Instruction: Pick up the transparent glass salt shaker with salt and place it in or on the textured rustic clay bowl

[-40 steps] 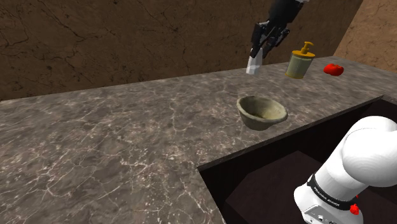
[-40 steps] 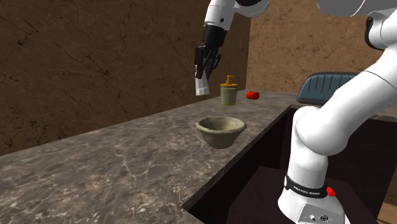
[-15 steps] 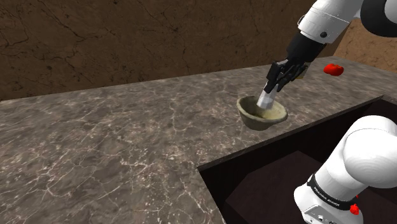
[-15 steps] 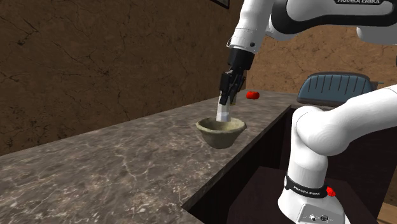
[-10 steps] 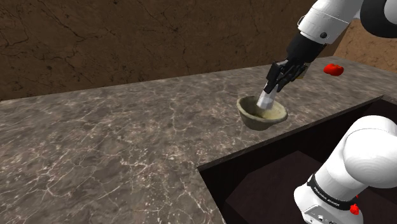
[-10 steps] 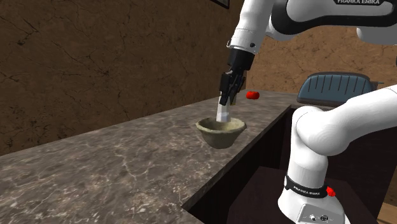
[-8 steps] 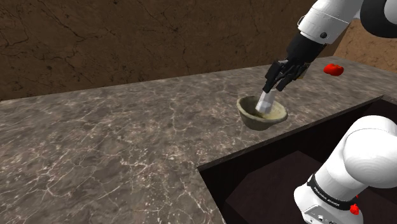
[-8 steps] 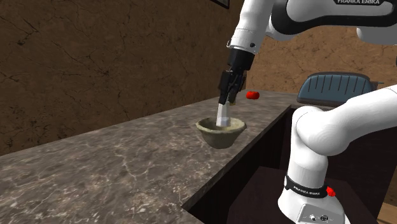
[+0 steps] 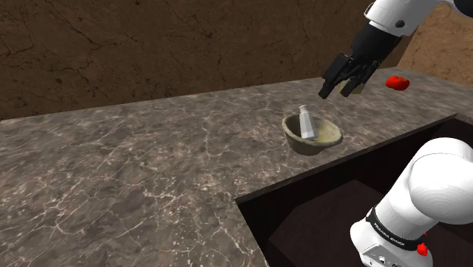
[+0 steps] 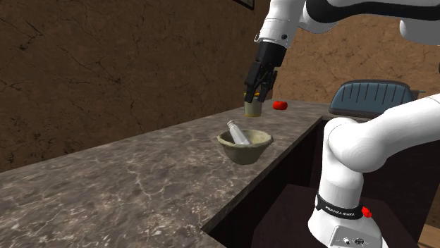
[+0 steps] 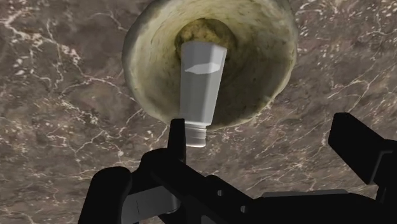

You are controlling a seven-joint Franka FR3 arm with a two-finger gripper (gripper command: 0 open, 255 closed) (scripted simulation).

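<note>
While shaker (image 9: 305,122) leans in bowl (image 9: 302,146), soap bottle (image 10: 252,109) behind end effector (image 10: 252,95)

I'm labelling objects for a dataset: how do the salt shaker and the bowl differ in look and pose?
The salt shaker is slim, tapered and pale grey; the bowl is wide, round and olive-tan. The salt shaker leans tilted inside the bowl, its cap end reaching past the rim, while the bowl sits upright on the counter. Shared: neither touches the open hand, which hangs above them.
</note>
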